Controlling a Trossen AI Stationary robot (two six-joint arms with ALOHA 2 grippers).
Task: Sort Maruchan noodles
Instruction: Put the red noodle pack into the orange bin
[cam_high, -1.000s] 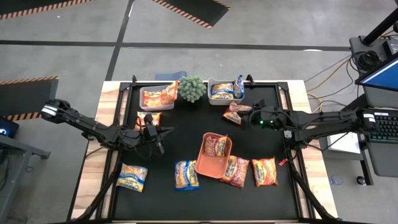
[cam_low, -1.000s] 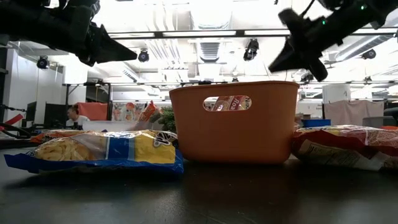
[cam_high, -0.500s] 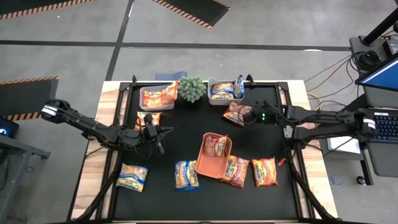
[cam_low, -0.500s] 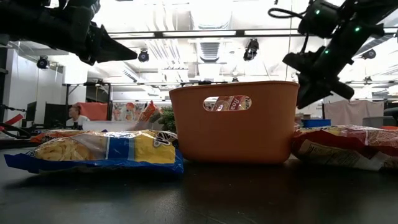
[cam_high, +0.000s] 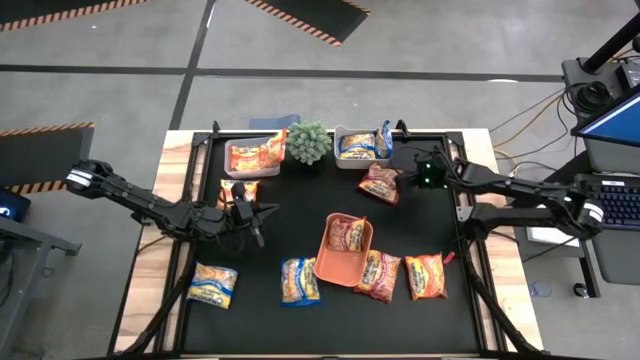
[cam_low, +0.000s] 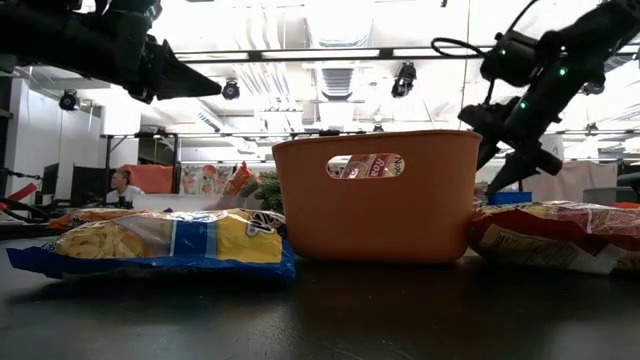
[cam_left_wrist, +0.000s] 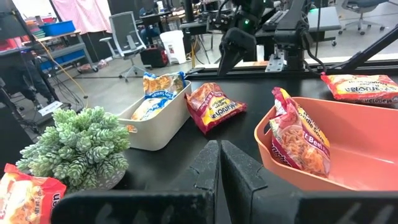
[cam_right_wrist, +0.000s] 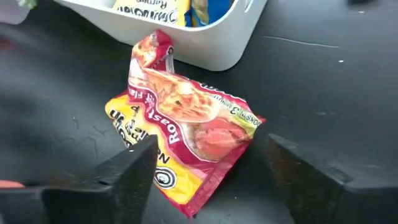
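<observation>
— Noodles: dark red packet (cam_right_wrist: 181, 127) lying loose on black table (cam_high: 300, 215), touching white bin (cam_right_wrist: 211, 37).
— Right gripper (cam_right_wrist: 205, 165)?
— Spread wide above it, holding nothing; probably lined up for a grasp.
— Left gripper (cam_high: 256, 214)?
— Clenched empty, waiting mid-table beside orange tray (cam_high: 330, 262).

The black-topped desk (cam_high: 300, 215) carries two pale bins (cam_high: 248, 157) and a small plant (cam_high: 309, 142) along its upper edge, an orange tray (cam_high: 343, 249) at centre, and loose noodle packets (cam_high: 299, 281) scattered mostly across the lower part of the frame.
</observation>
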